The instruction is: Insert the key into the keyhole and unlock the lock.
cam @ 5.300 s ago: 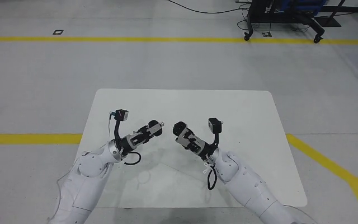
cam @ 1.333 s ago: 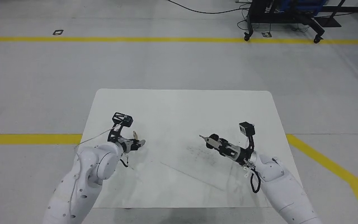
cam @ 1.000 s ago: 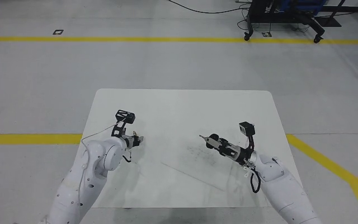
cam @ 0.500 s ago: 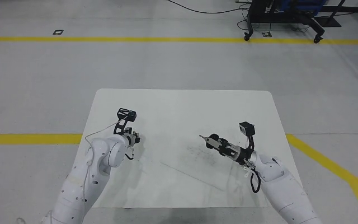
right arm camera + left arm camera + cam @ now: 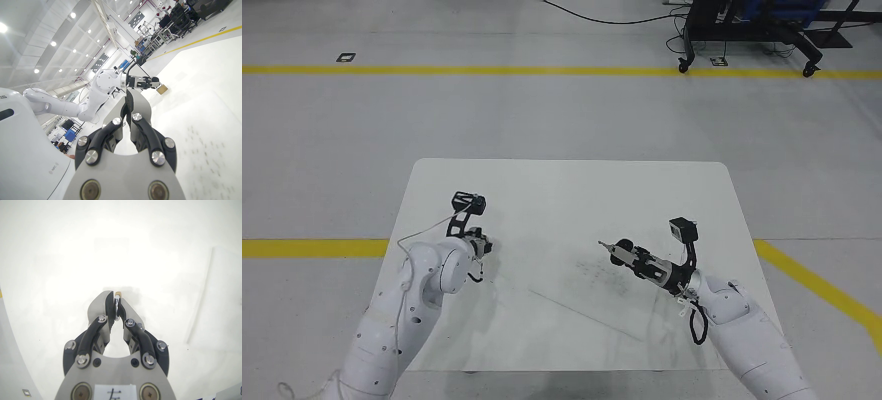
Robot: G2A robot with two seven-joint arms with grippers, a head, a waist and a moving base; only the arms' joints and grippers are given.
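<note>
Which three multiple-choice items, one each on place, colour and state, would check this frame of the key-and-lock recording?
1. Where is the padlock?
A. in the left gripper
B. flat on the table
C. on the floor

2. What colour is the padlock's body?
A. black
B. brass
C. red

3. How does the right gripper stand?
A. wide open
B. shut
C. half open around the padlock

Answers:
1 A: the left wrist view shows the shackle pinched between its fingers.
2 B: the right wrist view shows the brass body.
3 B: its fingers meet, with the thin key poking out in the top view.
</note>
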